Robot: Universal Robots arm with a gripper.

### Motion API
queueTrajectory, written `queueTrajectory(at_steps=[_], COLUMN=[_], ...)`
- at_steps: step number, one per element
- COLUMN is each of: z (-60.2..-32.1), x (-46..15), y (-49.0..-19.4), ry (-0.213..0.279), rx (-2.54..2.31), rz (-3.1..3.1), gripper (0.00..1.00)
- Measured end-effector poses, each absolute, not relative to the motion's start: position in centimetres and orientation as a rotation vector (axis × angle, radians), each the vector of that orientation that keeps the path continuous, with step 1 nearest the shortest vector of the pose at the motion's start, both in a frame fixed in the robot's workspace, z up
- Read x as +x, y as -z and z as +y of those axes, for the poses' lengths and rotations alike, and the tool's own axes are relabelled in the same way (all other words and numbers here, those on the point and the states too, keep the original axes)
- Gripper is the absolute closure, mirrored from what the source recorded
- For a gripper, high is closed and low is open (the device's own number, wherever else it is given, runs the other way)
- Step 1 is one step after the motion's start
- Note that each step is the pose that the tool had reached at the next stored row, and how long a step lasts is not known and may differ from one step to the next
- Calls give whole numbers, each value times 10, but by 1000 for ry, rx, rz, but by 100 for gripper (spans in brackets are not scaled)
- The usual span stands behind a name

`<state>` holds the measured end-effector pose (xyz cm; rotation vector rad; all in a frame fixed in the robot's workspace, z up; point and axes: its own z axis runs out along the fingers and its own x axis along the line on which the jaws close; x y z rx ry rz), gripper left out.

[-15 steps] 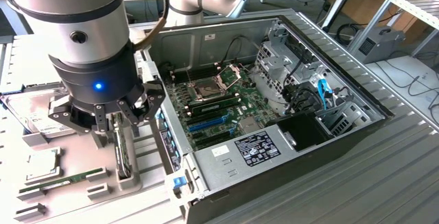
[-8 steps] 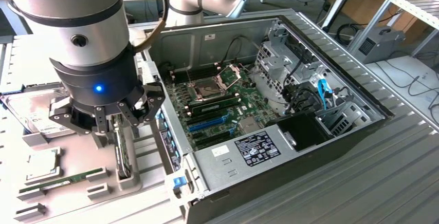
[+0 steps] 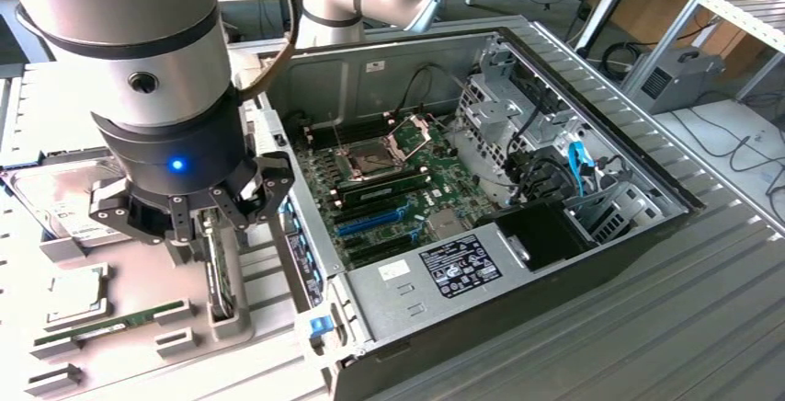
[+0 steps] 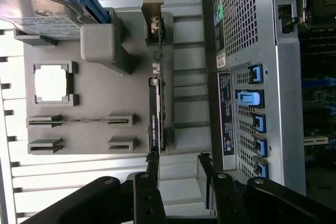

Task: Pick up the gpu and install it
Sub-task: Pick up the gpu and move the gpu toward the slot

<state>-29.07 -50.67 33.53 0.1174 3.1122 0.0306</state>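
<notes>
Pincer (image 4: 177,158) is part open with nothing in it, hanging right above the gpu (image 4: 155,124) standing on edge in its grey holder (image 4: 100,87).

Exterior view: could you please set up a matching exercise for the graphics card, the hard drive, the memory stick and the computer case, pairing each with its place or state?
Things:
1 graphics card
2 hard drive
3 memory stick
4 computer case

Places or states:
A stands on edge in a slot of the grey tray
B stands on edge in the tray, under the open gripper
C side open, on the exterior view's right
D silver, at the exterior view's left edge

Pairs: 1-B, 2-D, 3-A, 4-C
</notes>
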Motion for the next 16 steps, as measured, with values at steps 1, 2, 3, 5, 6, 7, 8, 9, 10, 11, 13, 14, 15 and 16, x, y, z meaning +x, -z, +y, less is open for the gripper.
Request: queueTrajectory(at_steps=[1,2,3,5,6,7,8,9,10,11,13,14,15,16], z=[-507,-507,-507,-507,-507,-507,-507,-507,-507,-507,-507,-507,-507,-507], x=[-291,-291,-291,-291,-291,-291,-291,-291,-291,-291,-292,-292,-292,-292], y=[-335,-334,-334,-333,-333,-332,-332,-332,-331,-331,-329,-329,-328,-328], ry=[-31,-31,-31,-31,-31,-31,-31,-31,-31,-31,-31,-31,-31,-31], rx=[117,117,117,117,118,117,117,117,117,117,117,117,117,117], rz=[3112,3112,3112,3112,3112,3112,3112,3112,3112,3112,3112,3112,3112,3112], gripper=[58,58,58,58,58,58,58,58,58,58,58,58,58,58])
